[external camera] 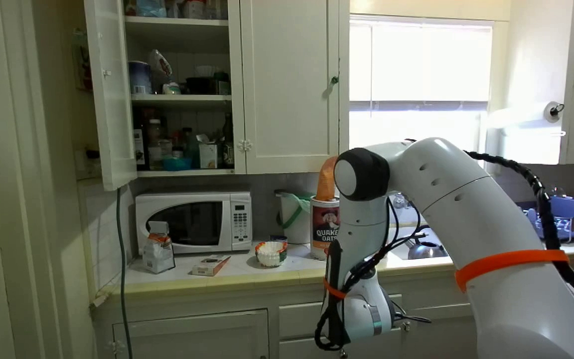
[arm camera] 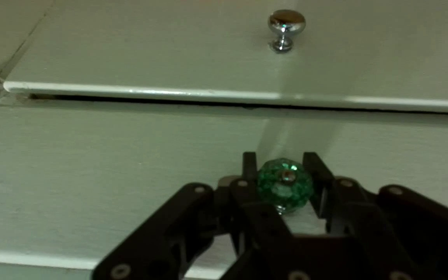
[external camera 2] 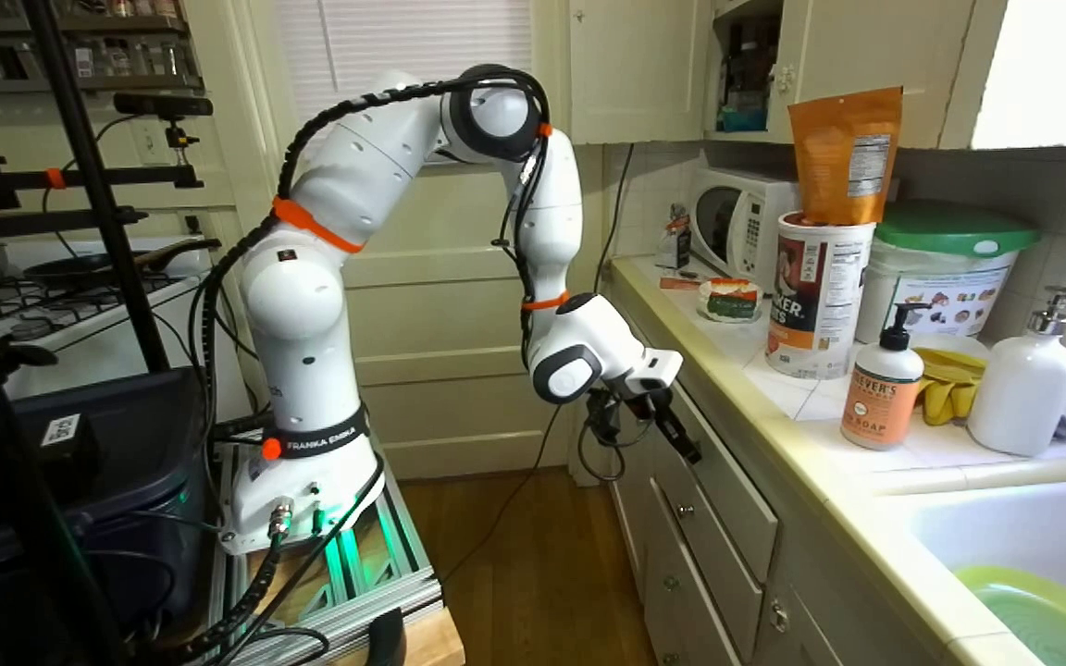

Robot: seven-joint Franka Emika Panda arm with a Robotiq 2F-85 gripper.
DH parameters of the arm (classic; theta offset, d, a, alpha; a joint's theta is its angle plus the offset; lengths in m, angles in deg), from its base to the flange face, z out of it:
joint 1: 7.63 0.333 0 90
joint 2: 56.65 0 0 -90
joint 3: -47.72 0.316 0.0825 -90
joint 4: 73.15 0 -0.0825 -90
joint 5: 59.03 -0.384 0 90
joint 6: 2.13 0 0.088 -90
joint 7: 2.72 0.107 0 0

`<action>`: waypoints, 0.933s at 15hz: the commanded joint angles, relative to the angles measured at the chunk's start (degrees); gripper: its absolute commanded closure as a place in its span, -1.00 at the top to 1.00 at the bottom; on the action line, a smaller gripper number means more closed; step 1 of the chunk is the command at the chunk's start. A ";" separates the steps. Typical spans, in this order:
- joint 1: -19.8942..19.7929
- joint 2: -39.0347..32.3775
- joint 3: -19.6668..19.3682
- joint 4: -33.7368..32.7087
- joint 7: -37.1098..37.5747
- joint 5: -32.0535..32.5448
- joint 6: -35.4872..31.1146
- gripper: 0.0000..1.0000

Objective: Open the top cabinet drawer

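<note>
In an exterior view, my 1 top drawer (external camera: 300, 321), under the bench (external camera: 202, 285), looks shut, not pulled yet. In an exterior view, I count 1 microwave (external camera 2: 746, 222), 1 oat tub (external camera 2: 820, 298) and 2 pump bottles (external camera 2: 1023, 390). In the wrist view, my jaws look closed round 1 green knob (arm camera: 285, 184), near 1 shiny knob (arm camera: 286, 23); the hold seems done.

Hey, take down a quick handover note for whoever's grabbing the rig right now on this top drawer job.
Gripper: closed around the green glass knob; how firm the grip is doesn't show.
Top drawer: just under the countertop in an exterior view; its front looks shut.
Wrist view seems upside down, so the chrome knob there belongs to the drawer below.
Done: green knob reached and grasped.
Left: pull the drawer open, probably straight out, then release.
</note>
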State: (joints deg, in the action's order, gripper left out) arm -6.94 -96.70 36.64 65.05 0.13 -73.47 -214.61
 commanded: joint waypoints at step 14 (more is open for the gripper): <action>16.63 2.58 -13.11 10.65 -11.94 -10.68 7.20 -0.82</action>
State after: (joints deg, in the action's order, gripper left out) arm 8.79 -96.78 26.79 69.13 -8.12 -82.43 -211.18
